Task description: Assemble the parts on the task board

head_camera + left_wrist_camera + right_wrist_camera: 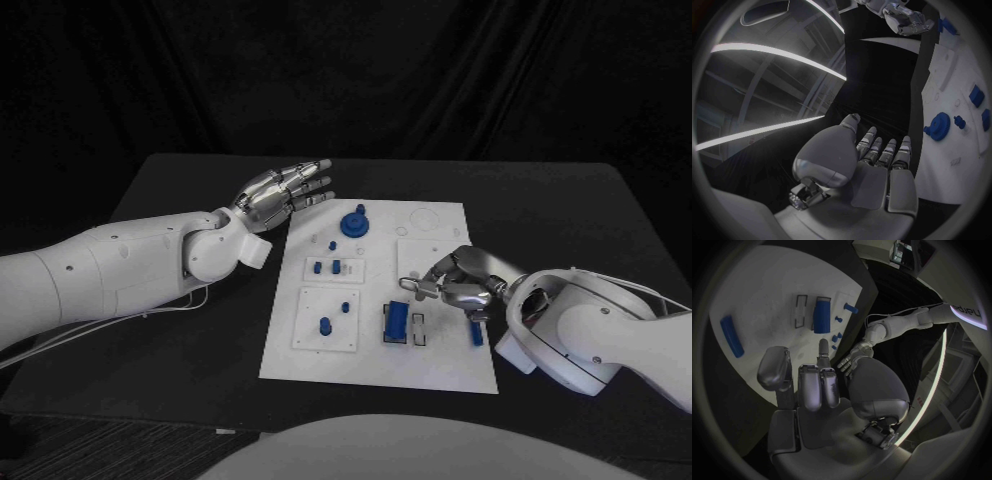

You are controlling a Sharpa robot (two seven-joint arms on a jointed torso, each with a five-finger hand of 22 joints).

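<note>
The white task board (378, 350) lies mid-table with blue parts on it: a gear (356, 222) at the far end, small pegs (327, 267), a rectangular block (395, 322) and a thin bar (476, 332). My left hand (286, 187) hovers open with its fingers stretched out, beyond the board's far left corner; in the left wrist view its palm (873, 170) holds nothing. My right hand (454, 280) hangs over the board's right side, just beyond the bar, with fingers curled in and nothing between them (817, 377). The right wrist view has the block (821, 315) and bar (732, 336).
The black table (577, 210) stretches bare on both sides of the board. A raised white plate (327, 318) on the board's near left carries two pegs. An empty frame slot (420, 331) sits right beside the block.
</note>
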